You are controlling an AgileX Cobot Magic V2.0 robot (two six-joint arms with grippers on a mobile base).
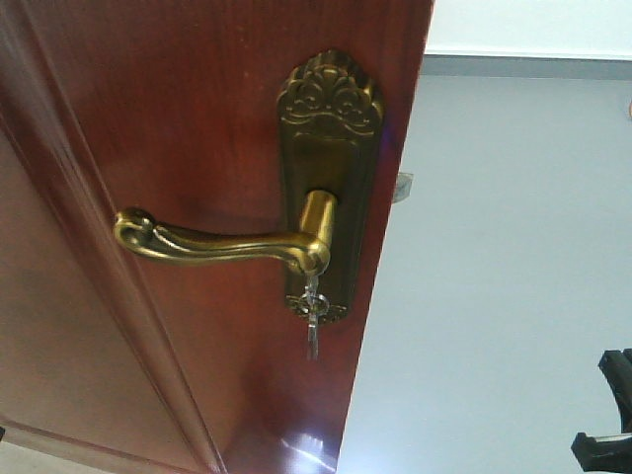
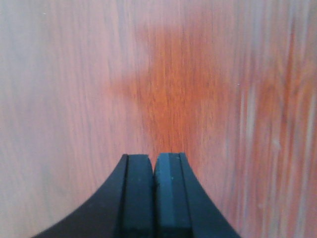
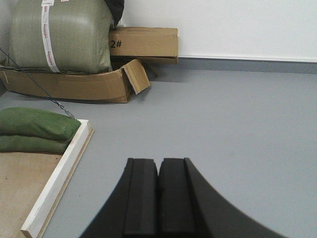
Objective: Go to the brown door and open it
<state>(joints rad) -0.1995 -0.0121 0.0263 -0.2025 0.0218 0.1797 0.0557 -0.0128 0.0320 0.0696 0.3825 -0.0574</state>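
Observation:
The brown door [image 1: 178, 118] fills the left of the front view, glossy and reddish, with its free edge running down the middle and grey floor showing past it. Its curved brass lever handle [image 1: 222, 242] sticks out to the left from an ornate brass backplate [image 1: 329, 128], and small silver keys [image 1: 313, 321] hang below. My left gripper [image 2: 154, 157] is shut with nothing in it, very close to the door's wood face [image 2: 173, 74]. My right gripper [image 3: 159, 162] is also shut and empty, pointing over the floor away from the door.
In the right wrist view, grey floor [image 3: 223, 114] stretches to a white wall. A white-edged wooden platform [image 3: 59, 173] with green sandbags [image 3: 34, 126] lies at the left. Cardboard boxes [image 3: 143, 44] and a large green bale [image 3: 59, 37] stand at the back left. A black robot part [image 1: 607, 415] shows bottom right in the front view.

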